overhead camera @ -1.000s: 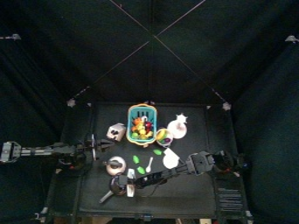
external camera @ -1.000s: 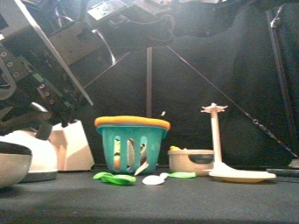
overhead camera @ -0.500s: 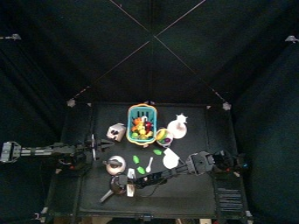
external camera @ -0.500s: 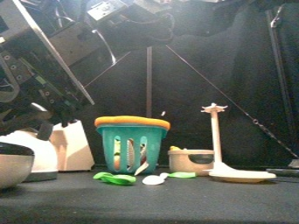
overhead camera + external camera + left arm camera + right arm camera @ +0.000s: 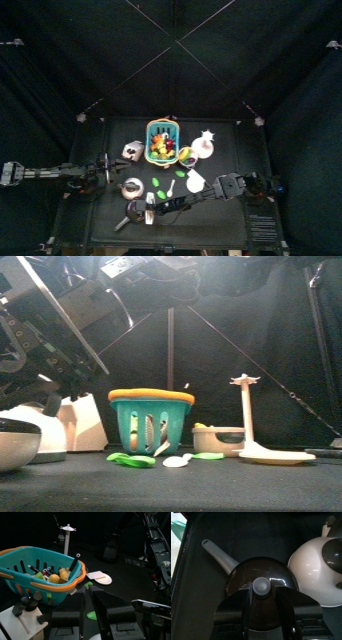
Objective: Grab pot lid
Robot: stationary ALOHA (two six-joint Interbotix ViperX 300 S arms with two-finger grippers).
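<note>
At the table's 9 o'clock edge in the top view, the left gripper point(image 5: 102, 172) hangs just inside the rim. Its own camera shows its jaws parted by a narrow gap and holding nothing. They point towards the teal fruit basket point(image 5: 40, 571) with its orange rim.

Just towards the table's centre from that gripper stands a white kettle with a dark lid, upright on the table at about 8 o'clock. No jaw touches it. In the right wrist view the kettle stands close beside the dark pan point(image 5: 264, 569); whether their rims meet I cannot tell.

The pan point(image 5: 135, 210) sits at 7 o'clock, directly at the kettle's 6 o'clock, with its long handle point(image 5: 219, 553) slanting away towards the front left corner. The right arm reaches across from 3 o'clock, and the right gripper point(image 5: 261, 609) is poised over the pan. Its jaws are spread wide and hold nothing.

The basket point(image 5: 162, 140) stands at 12 o'clock, filled with fruit. A white box-like block with dark handles stands at its 8 o'clock. Small green pieces point(image 5: 158, 186) lie near the centre, and a plain white oval piece point(image 5: 195, 181) lies at their 3 o'clock. A white stand with a star top point(image 5: 205, 140) rises at 1 o'clock, just beside the basket.
</note>
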